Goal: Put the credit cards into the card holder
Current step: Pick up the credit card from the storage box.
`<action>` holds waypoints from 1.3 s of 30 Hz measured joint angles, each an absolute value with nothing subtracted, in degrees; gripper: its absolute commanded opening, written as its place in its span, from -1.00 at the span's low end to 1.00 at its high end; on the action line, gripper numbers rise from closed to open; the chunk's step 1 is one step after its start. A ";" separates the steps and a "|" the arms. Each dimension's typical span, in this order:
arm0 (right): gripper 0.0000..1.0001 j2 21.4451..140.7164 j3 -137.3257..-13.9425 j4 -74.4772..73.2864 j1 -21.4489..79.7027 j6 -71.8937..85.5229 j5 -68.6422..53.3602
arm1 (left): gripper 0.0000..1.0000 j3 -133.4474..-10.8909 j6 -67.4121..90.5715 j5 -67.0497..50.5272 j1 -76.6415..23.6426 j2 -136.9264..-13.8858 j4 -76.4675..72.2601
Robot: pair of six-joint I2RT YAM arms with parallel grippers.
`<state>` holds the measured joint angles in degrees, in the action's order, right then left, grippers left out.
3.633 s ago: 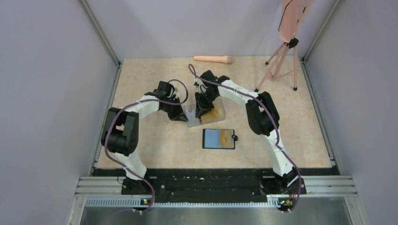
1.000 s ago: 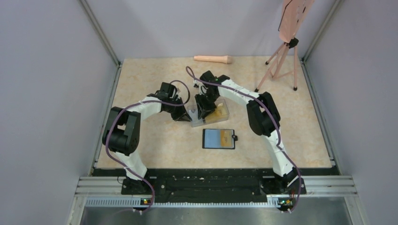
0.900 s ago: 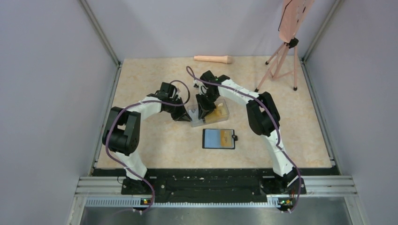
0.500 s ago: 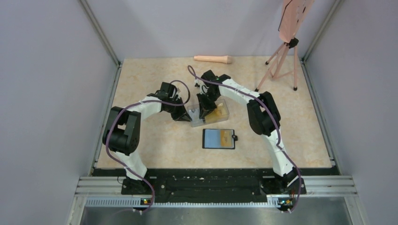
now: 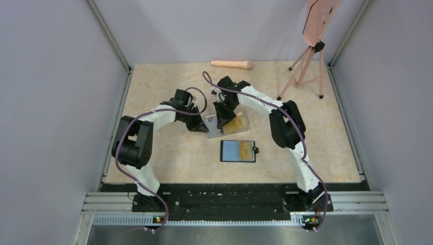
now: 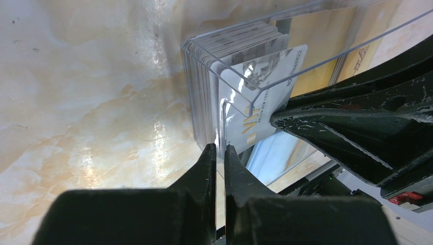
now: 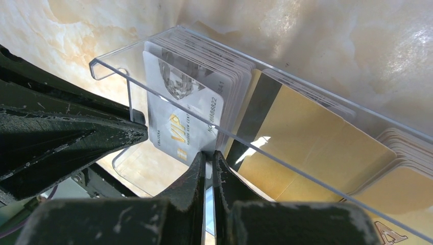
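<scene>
A clear plastic box sits mid-table with several credit cards standing in it. Grey-white ones are stacked at its left end and yellow-orange ones lie further right. My left gripper is shut on the box's left end wall. My right gripper reaches down into the box and is shut on the lower edge of the front grey-white card, printed "VIP". That card leans apart from its stack. The black card holder lies open in front of the box, its blue-grey inside up.
A pinkish cylinder lies at the back of the table. A tripod holding a pink board stands at the back right. Grey walls close in the table on the left, right and rear.
My right gripper has shut on the front grey-white card. The box, both arms and the card holder have barely moved.
</scene>
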<state>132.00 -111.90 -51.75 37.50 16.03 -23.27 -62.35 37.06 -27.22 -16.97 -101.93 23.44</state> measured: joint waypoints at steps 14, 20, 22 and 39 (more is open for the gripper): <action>-1.00 130.56 -112.64 -51.92 37.50 15.55 -25.34 | -0.91 -62.96 36.27 -27.35 -16.97 -102.28 24.21; -0.95 130.23 -112.60 -51.70 37.45 15.70 -28.51 | -0.91 -63.00 36.27 -27.35 -16.97 -102.35 24.23; -0.87 130.23 -112.51 -51.53 37.39 15.94 -29.17 | -0.92 -63.05 36.27 -27.42 -16.97 -102.39 24.25; -1.00 130.15 -110.13 -45.21 36.88 20.18 -35.88 | -1.00 -63.33 36.03 -27.38 -16.97 -102.54 24.67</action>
